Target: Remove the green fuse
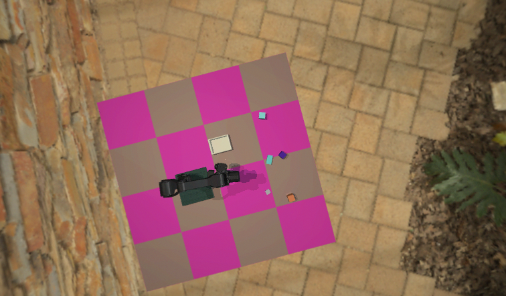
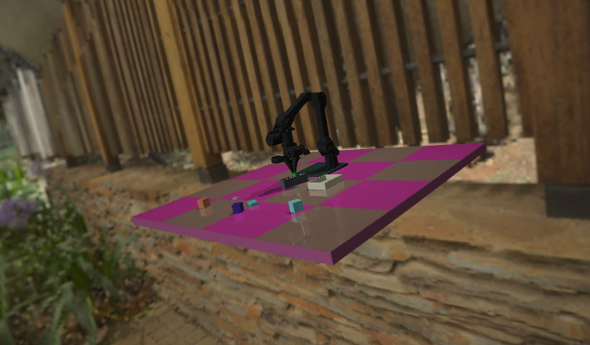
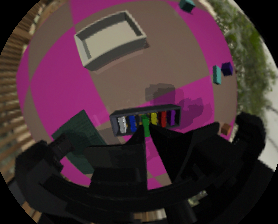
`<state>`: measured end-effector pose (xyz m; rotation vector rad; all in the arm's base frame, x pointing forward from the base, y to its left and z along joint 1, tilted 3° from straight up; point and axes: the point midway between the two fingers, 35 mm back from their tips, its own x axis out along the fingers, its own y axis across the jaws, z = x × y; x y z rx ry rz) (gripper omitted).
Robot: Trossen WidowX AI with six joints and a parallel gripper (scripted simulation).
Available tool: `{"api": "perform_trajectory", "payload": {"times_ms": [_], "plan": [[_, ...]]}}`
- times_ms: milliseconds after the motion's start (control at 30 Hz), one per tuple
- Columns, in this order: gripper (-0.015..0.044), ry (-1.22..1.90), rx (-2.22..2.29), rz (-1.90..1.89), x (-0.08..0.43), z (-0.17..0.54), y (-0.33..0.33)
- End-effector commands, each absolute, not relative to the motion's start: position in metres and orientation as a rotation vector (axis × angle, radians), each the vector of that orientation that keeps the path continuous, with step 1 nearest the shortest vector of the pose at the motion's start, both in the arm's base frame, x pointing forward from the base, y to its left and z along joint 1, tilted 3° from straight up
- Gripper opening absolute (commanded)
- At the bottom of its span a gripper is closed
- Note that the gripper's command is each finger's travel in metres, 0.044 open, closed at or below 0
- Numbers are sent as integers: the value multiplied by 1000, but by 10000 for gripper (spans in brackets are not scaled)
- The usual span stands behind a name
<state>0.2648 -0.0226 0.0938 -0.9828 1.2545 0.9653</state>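
My gripper is shut on the green fuse, which stands raised above the fuse block. Whether its lower end is fully clear of the slot is hard to tell. In the wrist view, a white fuse and a blue fuse stand to its left; a yellow fuse, a red fuse and a purple fuse stand to its right. The arm hides the block in the top view. The cream tray is empty, beyond the block in the wrist view.
A larger turquoise block, a smaller turquoise block, a dark blue cube, an orange cube and a small grey piece lie on the checkered table top, away from the tray.
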Motion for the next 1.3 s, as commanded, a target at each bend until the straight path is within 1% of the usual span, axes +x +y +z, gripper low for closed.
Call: {"api": "perform_trajectory", "payload": {"times_ms": [0,1267], "plan": [[0,1256,-985,965,264,96,-23],[0,1258,-984,963,262,124,-24]]}}
